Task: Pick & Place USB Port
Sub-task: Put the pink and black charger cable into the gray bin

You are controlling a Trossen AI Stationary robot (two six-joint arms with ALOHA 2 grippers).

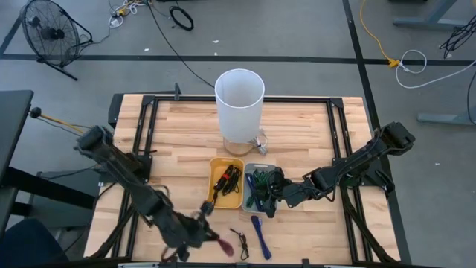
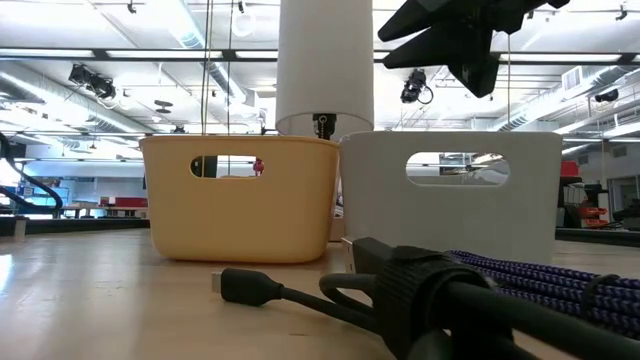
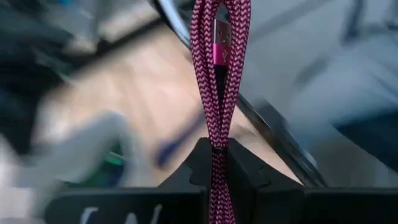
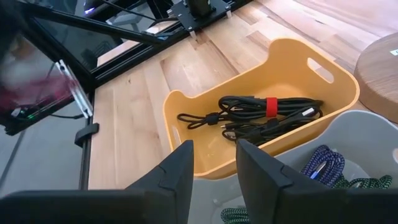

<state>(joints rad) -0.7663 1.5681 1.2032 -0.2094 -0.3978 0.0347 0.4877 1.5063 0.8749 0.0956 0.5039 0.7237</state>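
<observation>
Down near the front edge of the table (image 1: pixel 186 126), left of its middle, the left gripper (image 1: pixel 210 240) is closed on a pink braided cable (image 3: pixel 217 93); the left wrist view shows the folded cable pinched between the two dark fingers (image 3: pixel 186 171), its loop and pink plug standing beyond them. Just beside it on the wood lie a black cable (image 1: pixel 239 240) and a blue braided cable (image 1: pixel 260 234), both close to the front edge; the low view shows the black cable's plug (image 2: pixel 245 287) flat on the table.

Toward the middle of the table sit two small bins side by side: a yellow bin (image 1: pixel 213 195) holding black cables (image 4: pixel 261 118) tied with a red band, and a grey bin (image 2: pixel 450 200) on its right with green and blue braided cables inside. The right gripper (image 1: pixel 269 199) hovers over the grey bin with its jaws parted and nothing between them. Behind the bins stands a tall white cylinder (image 1: pixel 239 104) on a round wooden base.
</observation>
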